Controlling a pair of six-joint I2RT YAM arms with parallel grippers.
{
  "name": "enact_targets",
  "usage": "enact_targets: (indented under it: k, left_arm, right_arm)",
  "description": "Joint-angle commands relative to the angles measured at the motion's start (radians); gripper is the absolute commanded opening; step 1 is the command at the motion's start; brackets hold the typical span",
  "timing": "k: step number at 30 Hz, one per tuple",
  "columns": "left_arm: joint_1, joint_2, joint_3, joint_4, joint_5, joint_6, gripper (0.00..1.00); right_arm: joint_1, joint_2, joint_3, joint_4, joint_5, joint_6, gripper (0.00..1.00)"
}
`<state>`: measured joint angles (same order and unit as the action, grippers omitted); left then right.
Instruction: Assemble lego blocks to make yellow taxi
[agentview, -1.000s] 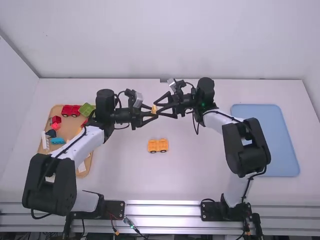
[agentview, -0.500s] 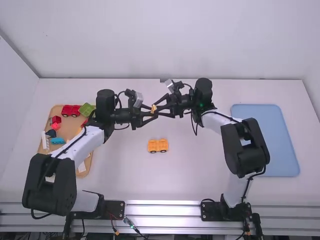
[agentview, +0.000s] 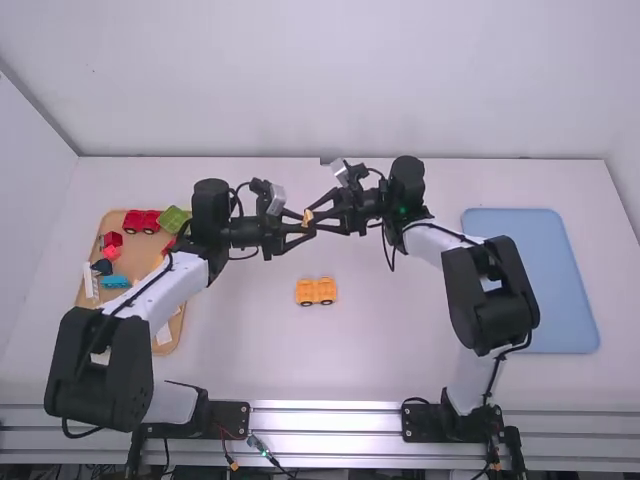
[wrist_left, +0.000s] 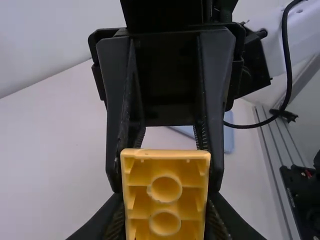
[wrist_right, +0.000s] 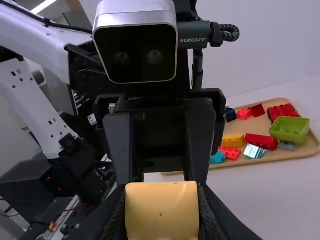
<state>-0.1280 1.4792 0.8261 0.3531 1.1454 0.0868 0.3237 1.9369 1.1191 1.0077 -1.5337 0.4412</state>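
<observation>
On the left of the desk (agentview: 400, 370), a tan tray (agentview: 140, 257) held a turquoise block (agentview: 115, 282), a red wheeled piece (agentview: 141, 221) and a green open piece (agentview: 174, 219). The left arm (agentview: 190, 270) crossed over the tray and hid part of it. Further right, above the desk, the left tool (agentview: 303, 223) had its fingers closed on the sides of a small yellow block (agentview: 307, 217), parted only by its width. Hollow round sockets showed in the face turned to the left wrist view. From the other side, the right tool (agentview: 314, 218) pinched the same block, its fingers just as far apart. Nearer the arm bases than the two tools, a yellow wheeled piece (agentview: 316, 291) lay on the desk. Well apart, at the far right, was a blue tray (agentview: 545, 280), beyond the right arm (agentview: 490, 300).
</observation>
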Motion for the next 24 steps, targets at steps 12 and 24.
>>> enact_targets:
  k: [12, 24]
  left_arm:
    - [0.004, 0.003, -0.013, -0.048, -0.013, 0.054, 0.99]
    - [0.004, 0.003, -0.013, -0.201, -0.278, 0.112, 0.99]
  right_arm:
    - [-0.027, 0.006, 0.032, 0.004, 0.103, -0.031, 0.17]
    - [-0.108, 0.004, 0.08, -0.362, 0.446, -0.214, 0.09]
